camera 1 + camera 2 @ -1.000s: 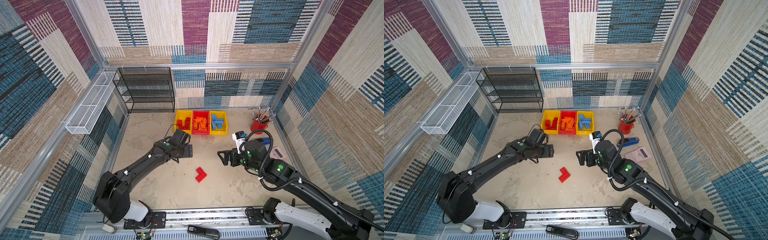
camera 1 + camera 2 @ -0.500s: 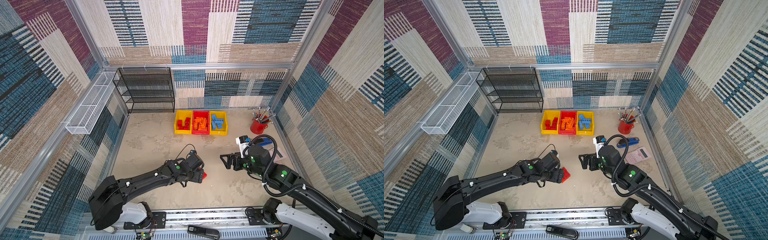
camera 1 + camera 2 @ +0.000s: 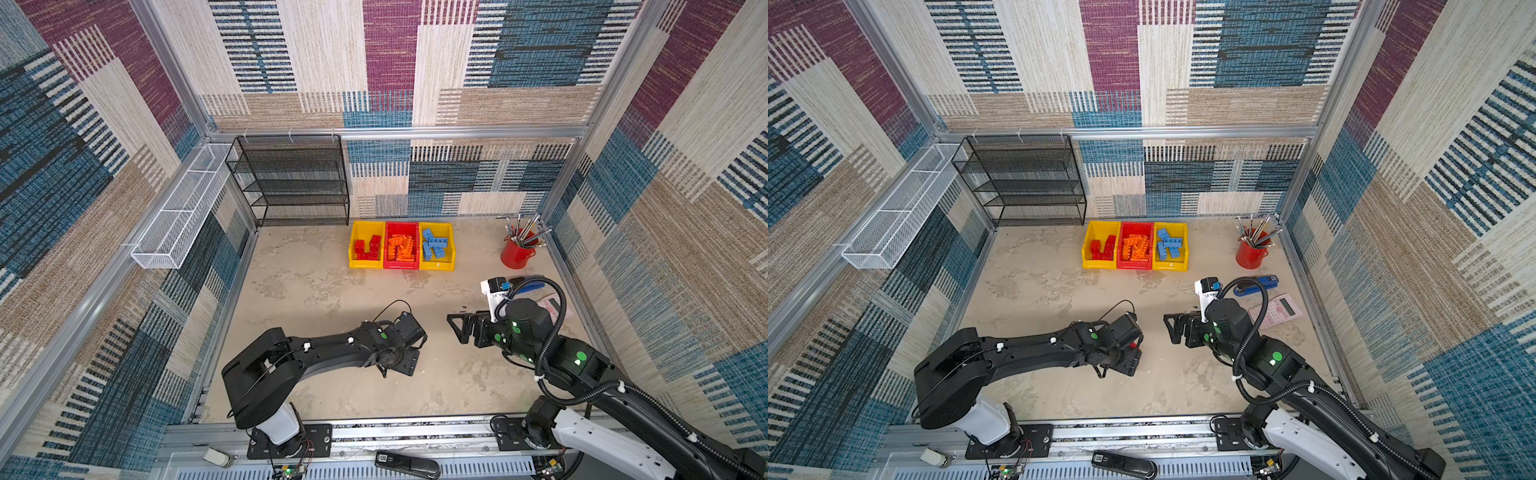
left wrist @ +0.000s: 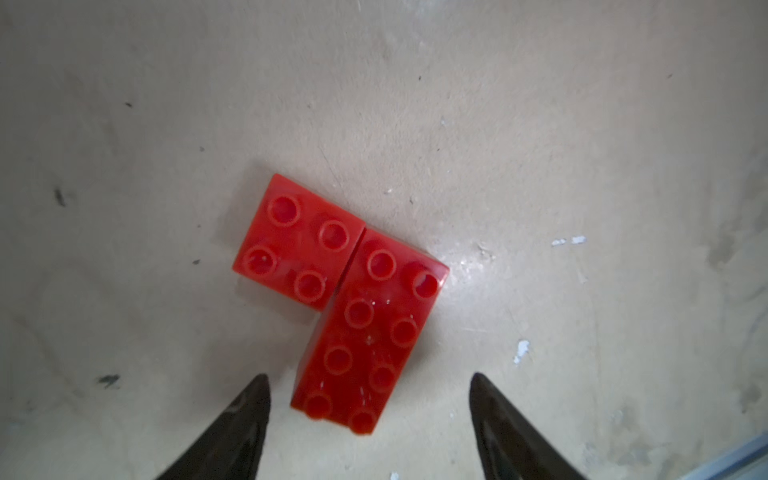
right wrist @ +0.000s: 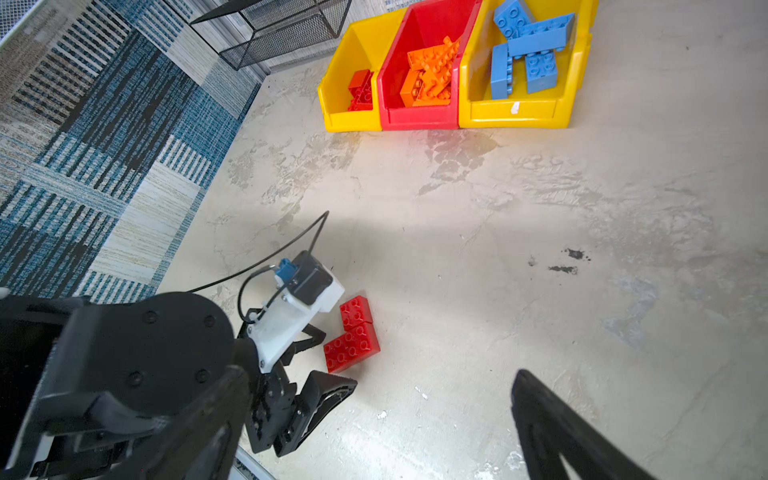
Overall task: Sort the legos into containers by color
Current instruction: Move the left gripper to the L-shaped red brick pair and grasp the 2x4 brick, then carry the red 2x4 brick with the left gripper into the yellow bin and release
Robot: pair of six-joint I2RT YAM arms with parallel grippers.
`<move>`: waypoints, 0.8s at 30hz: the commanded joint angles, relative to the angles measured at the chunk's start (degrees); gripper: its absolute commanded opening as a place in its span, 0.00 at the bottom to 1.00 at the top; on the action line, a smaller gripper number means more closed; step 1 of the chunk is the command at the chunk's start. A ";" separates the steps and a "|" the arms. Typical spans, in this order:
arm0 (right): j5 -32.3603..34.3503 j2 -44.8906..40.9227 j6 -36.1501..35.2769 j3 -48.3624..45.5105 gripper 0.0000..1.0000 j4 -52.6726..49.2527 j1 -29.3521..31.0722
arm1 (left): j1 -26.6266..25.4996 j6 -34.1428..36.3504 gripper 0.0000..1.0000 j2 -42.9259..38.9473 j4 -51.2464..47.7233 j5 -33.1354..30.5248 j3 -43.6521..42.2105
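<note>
1. Logging the left arm [image 3: 332, 345] reaching low over the middle of the surface [image 3: 316, 282], a little toward 6 o'clock.
2. We see the left jaws open. In the left wrist view the fingertips [image 4: 253, 399] stand either side of one end of the long red brick [image 4: 370, 332], with bare surface between each tip and the brick. Nothing is gripped.
3. The square red brick [image 4: 299, 245] lies flat, studs up, touching the long brick's side at its other end, so the two make an L. In a top view only a sliver of red shows beside the wrist.
4. The right arm [image 3: 523, 324] hovers at 3 o'clock from the left wrist, well apart from both bricks. We see the right jaws open wide and empty.
5. Three bins stand side by side, touching, at 12 o'clock:
   - the left yellow bin [image 3: 365, 264] holds the red legos [image 3: 368, 249];
   - the red bin [image 3: 401, 265] holds the orange legos [image 3: 401, 247];
   - the right yellow bin [image 3: 437, 266] holds the blue legos [image 3: 434, 245].
6. A red cup [image 3: 515, 255] of metal tools stands at about 2 o'clock.
</note>
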 commanded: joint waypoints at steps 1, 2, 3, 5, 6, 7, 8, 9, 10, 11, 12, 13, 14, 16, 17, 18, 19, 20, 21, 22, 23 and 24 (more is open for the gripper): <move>0.57 -0.48 0.83 -0.22 0.99 0.11 0.05 | -0.03 0.88 0.67 1.71 2.02 0.90 0.76; 0.67 -0.58 0.85 -0.27 0.99 -0.02 0.00 | -0.10 0.88 0.63 1.77 2.04 1.09 0.94; 0.65 -0.74 0.91 -0.32 0.99 -0.24 0.04 | -0.08 0.77 0.58 2.13 2.09 1.20 1.03; 0.85 -1.14 0.94 -0.40 0.99 -0.51 0.09 | -0.10 0.95 0.46 2.05 2.10 1.18 1.28; 0.98 -1.37 1.03 -0.57 0.99 -0.69 0.03 | -0.10 1.16 0.41 1.88 1.87 1.14 1.52; 1.06 -1.52 1.20 -0.49 0.99 -0.87 0.08 | -0.12 1.31 0.37 1.79 1.50 0.96 1.97; 1.04 -1.68 1.27 -0.54 0.99 -1.04 0.10 | -0.11 1.54 0.35 1.70 0.89 0.87 2.49; 1.16 -1.91 1.40 -0.57 0.99 -1.19 0.09 | -0.12 1.91 0.35 1.54 0.17 0.85 3.00; 1.14 -2.16 1.54 -0.64 0.99 -1.30 0.00 | -0.10 2.19 0.35 1.35 -0.22 0.95 3.42; 1.21 -2.38 1.64 -0.66 0.99 -1.39 0.02 | -0.14 2.40 0.35 1.12 -0.64 0.82 3.80; 1.24 -2.55 1.80 -0.66 0.99 -1.54 0.07 | -0.10 2.59 0.35 0.86 -1.12 0.76 4.21; 1.26 -2.74 1.86 -0.68 0.99 -1.66 0.10 | -0.15 2.79 0.36 0.73 -1.52 0.74 4.56; 1.25 -2.86 1.90 -0.64 0.99 -1.81 0.08 | -0.11 2.91 0.37 0.79 -2.10 0.61 5.02; 1.54 -3.14 2.03 -0.52 0.99 -2.22 0.06 | -0.08 3.52 0.36 1.07 -2.86 0.52 5.95; 1.66 -3.43 2.08 -0.40 0.99 -2.51 0.05 | -0.16 3.70 0.36 1.21 -3.14 0.30 6.33; 1.88 -3.69 2.17 -0.25 0.99 -2.73 0.04 | -0.15 3.89 0.36 1.25 -3.42 -0.03 6.70; 2.00 -3.97 2.22 -0.09 0.99 -3.09 0.07 | -0.12 4.05 0.36 1.34 -3.71 -0.30 7.11; 2.12 -4.18 2.27 0.06 0.99 -3.44 0.08 | -0.09 4.22 0.36 1.28 -4.02 -0.77 7.55; 2.29 -4.49 2.35 0.45 0.99 -3.88 0.00 | -0.15 4.55 0.35 1.11 -4.44 -1.39 8.05; 2.47 -4.64 2.32 0.69 0.99 -4.26 0.03 | -0.13 4.96 0.35 0.99 -4.99 -2.10 8.63; 2.57 -4.78 2.28 1.00 0.99 -4.59 -0.03 | -0.01 5.42 0.35 0.91 -5.78 -2.83 9.45; 2.73 -4.78 2.14 1.34 0.99 -4.86 0.05 | 0.29 6.14 0.35 0.99 -6.73 -3.62 10.59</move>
